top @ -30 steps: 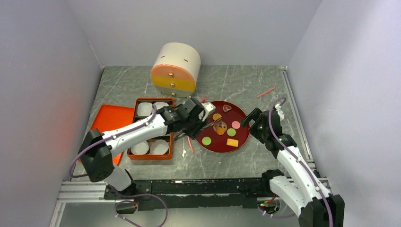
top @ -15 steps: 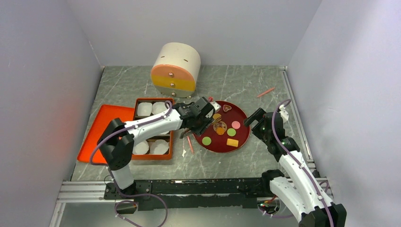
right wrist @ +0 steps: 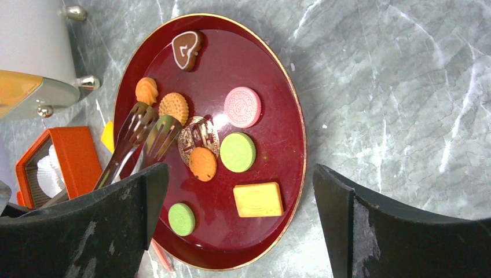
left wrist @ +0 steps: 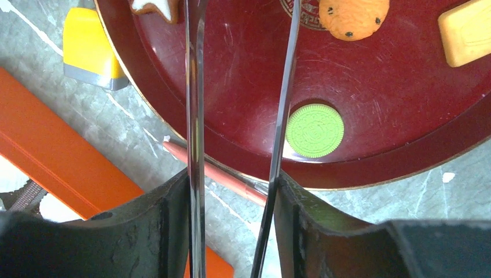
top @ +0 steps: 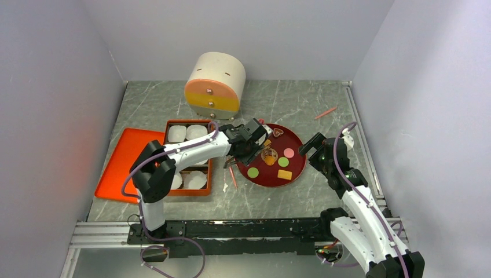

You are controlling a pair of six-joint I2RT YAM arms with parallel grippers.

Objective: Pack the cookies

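The cookies lie on a dark red plate (top: pixel 296 168): pink (right wrist: pixel 242 107), two green (right wrist: pixel 237 152) (right wrist: pixel 182 218), orange (right wrist: pixel 203 163), a yellow rectangle (right wrist: pixel 258 199), a heart (right wrist: pixel 186 49) and a white star (left wrist: pixel 153 7). My left gripper (top: pixel 246 145) is shut on metal tongs (left wrist: pixel 194 87), whose open tips (right wrist: pixel 145 130) hover over the plate's left side by a round biscuit (right wrist: pixel 172 107). My right gripper (top: pixel 310 150) is open and empty above the plate's right edge.
An orange box (top: pixel 168 124) with white paper liners (top: pixel 197 132) sits left of the plate, an orange lid (top: pixel 124 159) beside it. A round drawer cabinet (top: pixel 215 87) stands behind. Pink sticks lie at the plate's near-left rim (top: pixel 233 176) and far right (top: pixel 326 112).
My left arm has lowered the tongs toward the plate. My right gripper has shifted slightly right.
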